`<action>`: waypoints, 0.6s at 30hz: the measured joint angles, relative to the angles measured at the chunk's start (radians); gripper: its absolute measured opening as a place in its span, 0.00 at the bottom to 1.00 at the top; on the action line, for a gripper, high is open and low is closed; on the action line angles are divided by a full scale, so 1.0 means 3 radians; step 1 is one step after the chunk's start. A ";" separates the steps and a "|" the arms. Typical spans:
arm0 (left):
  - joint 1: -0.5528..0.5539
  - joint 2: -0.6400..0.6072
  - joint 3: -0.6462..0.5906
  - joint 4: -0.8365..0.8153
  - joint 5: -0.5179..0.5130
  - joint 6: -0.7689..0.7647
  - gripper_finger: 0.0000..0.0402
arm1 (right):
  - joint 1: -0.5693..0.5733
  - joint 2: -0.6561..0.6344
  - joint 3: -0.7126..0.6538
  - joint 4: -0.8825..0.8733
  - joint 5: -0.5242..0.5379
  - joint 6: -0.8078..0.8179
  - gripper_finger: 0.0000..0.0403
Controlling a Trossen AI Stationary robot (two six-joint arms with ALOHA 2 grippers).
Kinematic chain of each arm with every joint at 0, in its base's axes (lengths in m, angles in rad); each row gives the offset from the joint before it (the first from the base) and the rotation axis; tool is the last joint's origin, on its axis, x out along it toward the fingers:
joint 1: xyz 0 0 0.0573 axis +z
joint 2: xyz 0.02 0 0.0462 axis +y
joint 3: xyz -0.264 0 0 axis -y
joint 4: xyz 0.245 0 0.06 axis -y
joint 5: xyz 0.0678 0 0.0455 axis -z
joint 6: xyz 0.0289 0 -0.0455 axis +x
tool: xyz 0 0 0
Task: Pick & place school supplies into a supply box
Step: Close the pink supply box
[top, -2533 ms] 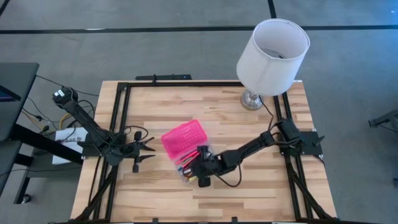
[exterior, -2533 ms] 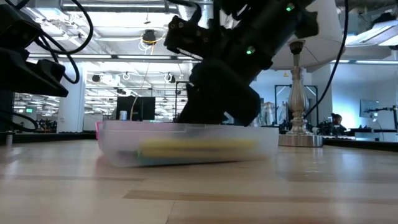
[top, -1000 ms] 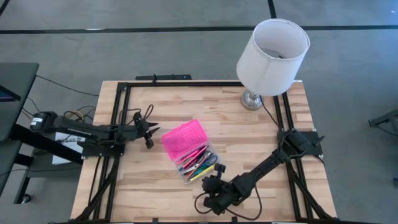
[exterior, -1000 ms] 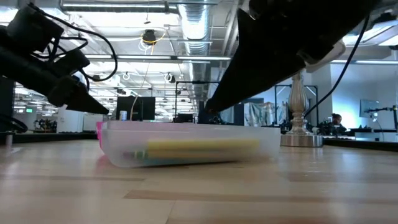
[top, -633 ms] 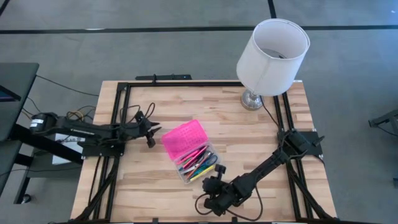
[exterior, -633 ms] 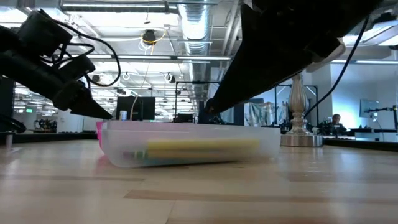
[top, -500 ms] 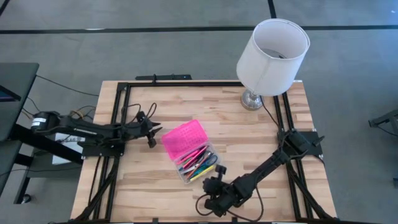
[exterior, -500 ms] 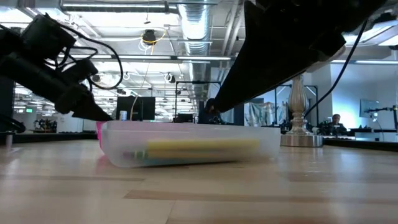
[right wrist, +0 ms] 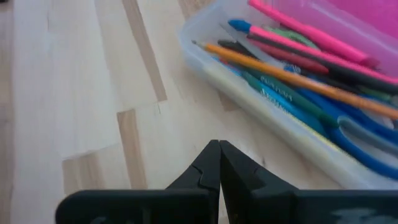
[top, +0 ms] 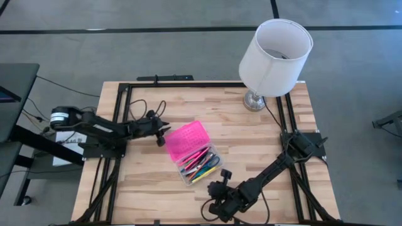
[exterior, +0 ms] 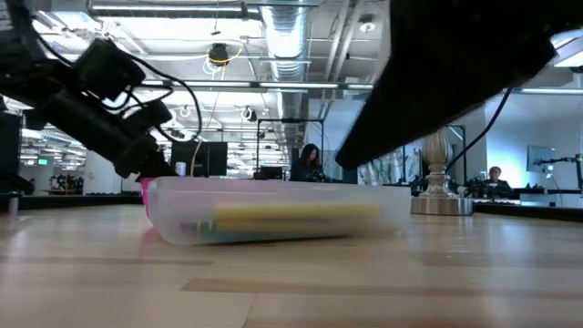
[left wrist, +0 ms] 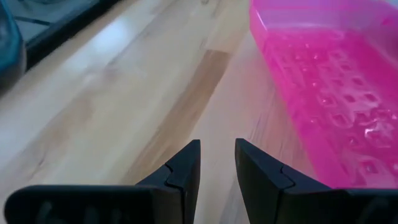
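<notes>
The supply box rests open on the table's middle. Its pink lid (top: pixel 185 139) (left wrist: pixel 336 93) lies flat on the far-left side of its clear base (top: pixel 201 166) (exterior: pixel 273 214). The base holds the school supplies (right wrist: pixel 298 81): pens, pencils and blue-handled scissors (right wrist: pixel 367 140). My left gripper (top: pixel 164 133) (left wrist: pixel 217 152) is open, slanting down just off the lid's left edge, with only bare table between its fingers. My right gripper (top: pixel 223 174) (right wrist: pixel 219 146) is shut, just off the base's near-right side, pointing at it.
A white lamp (top: pixel 275 56) stands at the far right corner, and its metal foot (exterior: pixel 442 196) shows behind the box. A black frame (top: pixel 122 119) runs along the table's left, far and right edges. Bare wood lies near and left of the box.
My left gripper has gone toward the table's far edge and a little down, up to the pink lid's left edge, with its fingers still apart. The box and the supplies have not moved.
</notes>
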 joint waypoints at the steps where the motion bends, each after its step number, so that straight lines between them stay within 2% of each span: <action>1: 0.0009 0.0092 0.0046 0.0005 0.0029 0.0024 0.24 | 0.0001 0.0001 -0.0017 -0.0004 -0.0002 0.0045 0.00; 8: 0.0022 0.0617 0.0287 0.0278 0.0143 0.0159 0.24 | 0.0001 0.0157 -0.0057 0.0045 -0.0012 0.0208 0.00; 13: 0.0021 0.0804 0.0465 0.0267 0.0457 0.0200 0.24 | -0.0054 0.0294 -0.0057 -0.0028 0.0022 0.0384 0.00; 18: 0.0030 0.0885 0.0531 0.0255 0.0553 0.0239 0.24 | -0.0062 0.0286 -0.0055 -0.0132 0.0117 0.0487 0.00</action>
